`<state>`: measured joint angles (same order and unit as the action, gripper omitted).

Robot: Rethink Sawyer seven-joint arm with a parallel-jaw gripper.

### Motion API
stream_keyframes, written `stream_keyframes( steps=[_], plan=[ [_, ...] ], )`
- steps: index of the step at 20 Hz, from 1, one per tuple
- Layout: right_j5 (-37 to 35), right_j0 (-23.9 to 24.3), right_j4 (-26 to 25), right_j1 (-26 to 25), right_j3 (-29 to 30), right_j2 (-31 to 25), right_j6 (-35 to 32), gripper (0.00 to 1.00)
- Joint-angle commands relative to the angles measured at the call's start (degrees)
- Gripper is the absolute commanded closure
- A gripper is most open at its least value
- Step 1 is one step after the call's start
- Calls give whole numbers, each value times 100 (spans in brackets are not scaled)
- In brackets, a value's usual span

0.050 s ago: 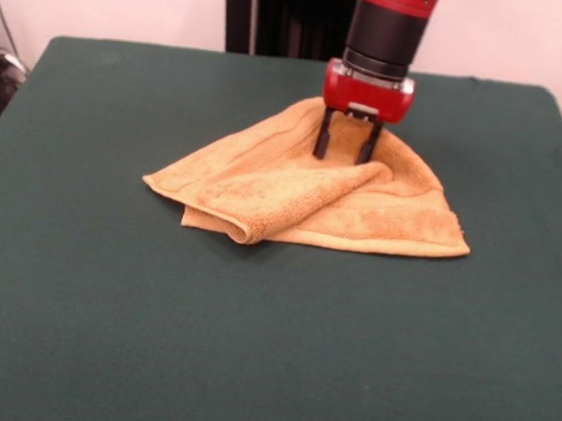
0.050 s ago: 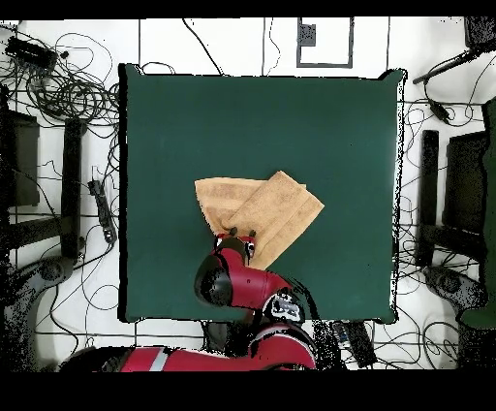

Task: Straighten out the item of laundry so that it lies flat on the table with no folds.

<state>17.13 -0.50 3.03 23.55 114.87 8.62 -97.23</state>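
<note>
The yellow-orange towel [image 1: 312, 199] lies crumpled near the middle of the dark green table [image 1: 100, 302], with one part folded over itself in a thick roll that points toward the front left. My gripper [image 1: 342, 158] stands upright over the towel's far edge. Its two black fingers [image 1: 322, 134] are apart, and their tips rest on or press into the cloth. In the overhead view the towel [image 2: 266, 208] shows as two overlapping layers, and the gripper [image 2: 235, 234] sits at the towel's lower left edge, mostly hidden under the red arm.
The green table [image 2: 242, 116] stretches well beyond the towel on every side. Cables and black stands [image 2: 73, 174] lie on the floor around the table.
</note>
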Motion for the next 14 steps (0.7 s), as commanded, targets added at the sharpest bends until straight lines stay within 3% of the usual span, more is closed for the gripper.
stream_keyframes(
  steps=[1, 8, 14],
  plan=[
    [-578, -391, 275, -771, 181, -628, -1184, 0],
    [-305, -832, 520, -849, 383, -724, -1464, 0],
    [2, -911, 655, -979, 488, -750, -1663, 0]
  ],
)
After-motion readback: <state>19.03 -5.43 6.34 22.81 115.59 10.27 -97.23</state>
